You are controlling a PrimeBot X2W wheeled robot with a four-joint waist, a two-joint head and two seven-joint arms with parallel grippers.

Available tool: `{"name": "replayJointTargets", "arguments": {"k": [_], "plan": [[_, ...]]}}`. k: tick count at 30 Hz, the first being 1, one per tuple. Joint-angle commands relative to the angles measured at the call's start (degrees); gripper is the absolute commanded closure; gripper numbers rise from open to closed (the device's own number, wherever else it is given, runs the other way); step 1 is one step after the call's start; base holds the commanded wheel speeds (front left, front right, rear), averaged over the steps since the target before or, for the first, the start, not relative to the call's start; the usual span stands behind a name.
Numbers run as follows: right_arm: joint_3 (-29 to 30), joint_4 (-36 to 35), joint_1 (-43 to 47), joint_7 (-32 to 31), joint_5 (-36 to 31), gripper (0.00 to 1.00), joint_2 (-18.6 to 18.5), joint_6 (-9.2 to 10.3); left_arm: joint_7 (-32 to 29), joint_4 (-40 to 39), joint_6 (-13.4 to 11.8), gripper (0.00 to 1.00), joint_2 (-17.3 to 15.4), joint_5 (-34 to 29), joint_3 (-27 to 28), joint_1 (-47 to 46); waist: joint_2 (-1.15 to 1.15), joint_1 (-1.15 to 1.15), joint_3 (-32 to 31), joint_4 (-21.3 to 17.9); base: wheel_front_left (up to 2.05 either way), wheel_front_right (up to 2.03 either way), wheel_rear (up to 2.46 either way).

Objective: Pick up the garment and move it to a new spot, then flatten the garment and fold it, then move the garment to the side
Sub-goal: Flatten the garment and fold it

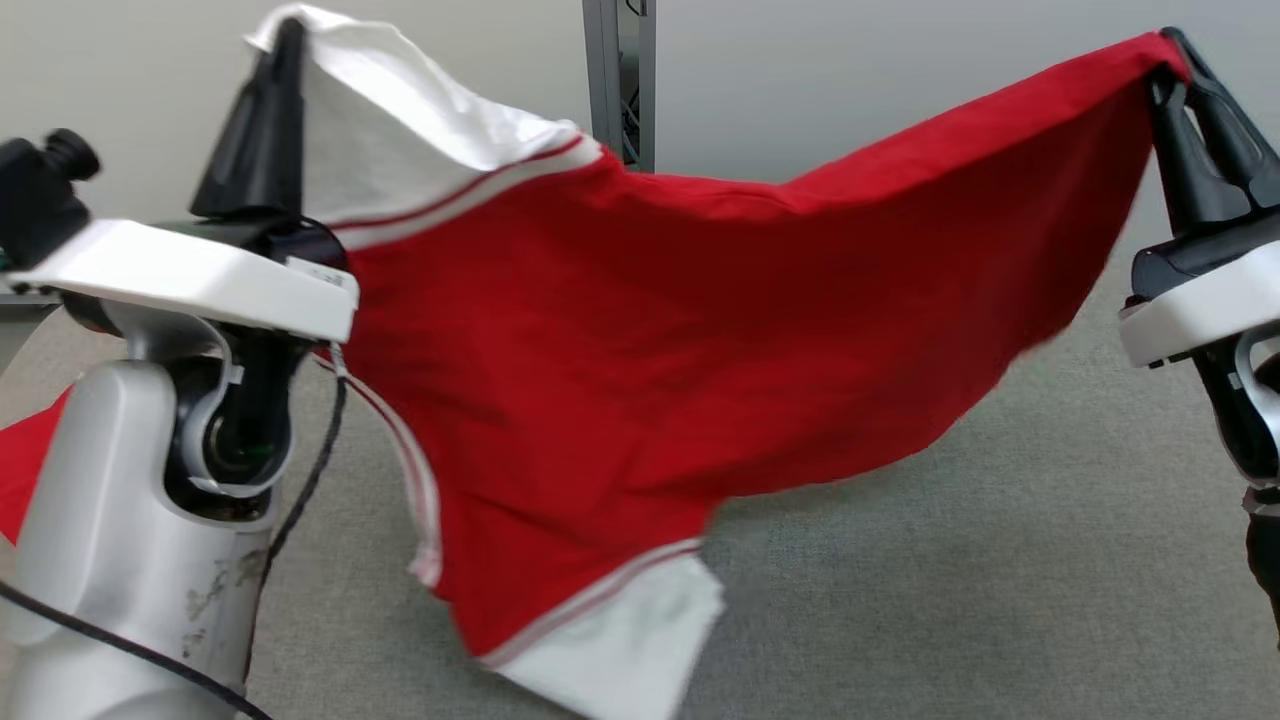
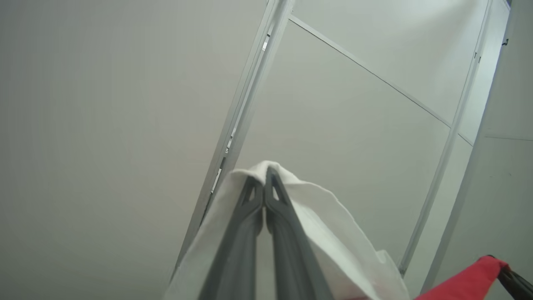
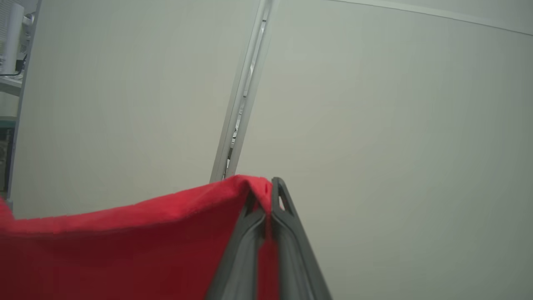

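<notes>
A: How does the left tool (image 1: 290, 30) stand?
B: Clenched, both fingers (image 2: 287, 250) pressed together on a white end (image 1: 400, 130) of the garment (image 1: 620, 330). In the head view it sits at 10 o'clock, pointing up toward 12.
A: And the right tool (image 1: 1172, 55)?
B: Clamped tight too, gripping a red corner of the garment at 2 o'clock. In its wrist view the cloth drapes over the tip and spreads away toward 8 o'clock.
A: So where is the garment?
B: Held up, strung between the 2 tools. Its top edge sags in the middle, and the red body hangs down toward 6 o'clock. A second white end (image 1: 620, 640), trimmed with a stripe, dangles lowest, near 6 o'clock. Its edge is blurred, and whether it touches the floor (image 1: 1000, 560) I cannot tell.
A: Anything else of it?
B: A red scrap shows at 9 o'clock, behind the left arm's pale forearm (image 1: 110, 540).
A: What lies beyond?
B: Grey floor below, a pale wall (image 1: 900, 80) behind, and a metal post (image 1: 618, 80) at 12 o'clock, just above the sagging edge.
</notes>
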State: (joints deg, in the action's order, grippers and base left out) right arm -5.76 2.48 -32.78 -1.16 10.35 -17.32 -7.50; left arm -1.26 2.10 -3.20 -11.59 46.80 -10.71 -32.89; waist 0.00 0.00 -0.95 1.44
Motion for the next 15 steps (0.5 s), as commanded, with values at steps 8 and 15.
{"name": "replayJointTargets", "arguments": {"k": [8,15], "plan": [[-0.78,-5.53,-1.13,-6.43,3.38,1.0,-1.36,0.01,1.92,-3.54,-2.73,1.0,-1.4,-1.11,3.09,-1.1,0.0,0.0,0.11,-0.01,0.0,0.0,0.0],[-1.18,-7.39,1.51,-9.02,3.63,1.0,-0.38,0.01,0.83,-4.37,-3.5,1.0,-1.14,-1.23,1.77,1.21,0.0,0.0,2.15,-0.12,0.0,0.0,0.0]]}}
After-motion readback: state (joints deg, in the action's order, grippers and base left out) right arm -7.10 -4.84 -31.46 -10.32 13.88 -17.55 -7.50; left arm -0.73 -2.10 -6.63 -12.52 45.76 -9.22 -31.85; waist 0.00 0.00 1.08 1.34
